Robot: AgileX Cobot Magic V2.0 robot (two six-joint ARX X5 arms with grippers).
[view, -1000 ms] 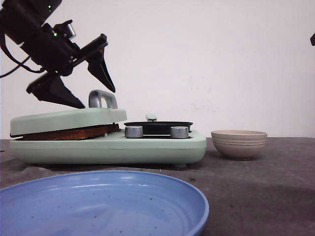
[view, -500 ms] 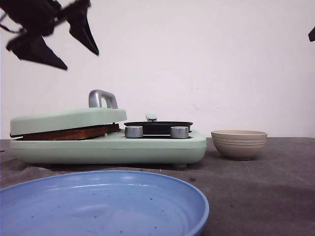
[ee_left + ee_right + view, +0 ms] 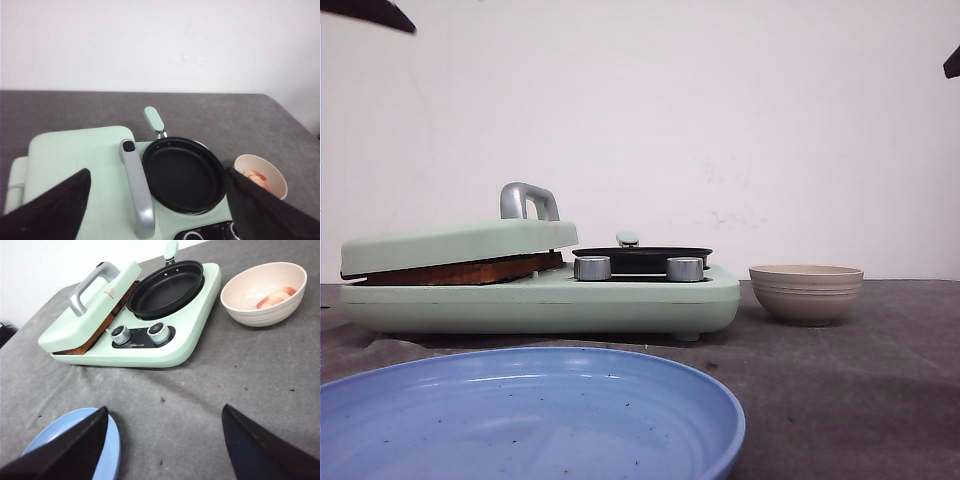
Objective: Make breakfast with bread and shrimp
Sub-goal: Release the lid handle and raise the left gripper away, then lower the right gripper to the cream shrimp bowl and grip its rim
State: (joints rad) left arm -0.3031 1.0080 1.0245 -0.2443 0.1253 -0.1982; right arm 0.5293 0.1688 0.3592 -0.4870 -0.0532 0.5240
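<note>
A: Two knobs (image 3: pixel 629 268) sit on the front of the mint-green breakfast maker (image 3: pixel 540 298) in the front view, with the black pan (image 3: pixel 642 258) just behind them. The hinged lid (image 3: pixel 458 244) on the maker's left half is lowered, its grey handle (image 3: pixel 528 201) on top.

B: And the bread?

A: The bread (image 3: pixel 460 271) is clamped between that lid and the maker's base; only a toasted brown edge shows. To the right of the maker stands a beige bowl (image 3: pixel 806 293), apart from it. In front of the maker lies a blue plate (image 3: pixel 525 415), nearest the camera. Of the left gripper (image 3: pixel 370 12) only a dark tip shows, high above the maker's left end; the right gripper (image 3: pixel 952 63) is a sliver far up to the right.

B: What does the left wrist view add?

A: It looks down on the maker (image 3: pixel 75 157): handle (image 3: pixel 136 187) running along the lid's edge beside the pan (image 3: pixel 183 174), and past the pan the bowl (image 3: pixel 261 174) holding pink shrimp (image 3: pixel 256 177). The left gripper (image 3: pixel 160 215) has its fingers spread wide, nothing between them, hanging above the maker.

B: The right wrist view?

A: The maker (image 3: pixel 137 322) is seen from its front, bread (image 3: pixel 102 327) a brown strip under the lid. The bowl (image 3: pixel 264 293) with shrimp (image 3: pixel 276 296) stands beside the maker's pan end; the plate (image 3: pixel 82 450) lies on the grey cloth (image 3: pixel 200 405) in front. The right gripper (image 3: pixel 165 450) is spread wide too, holding nothing, well short of the maker.
</note>
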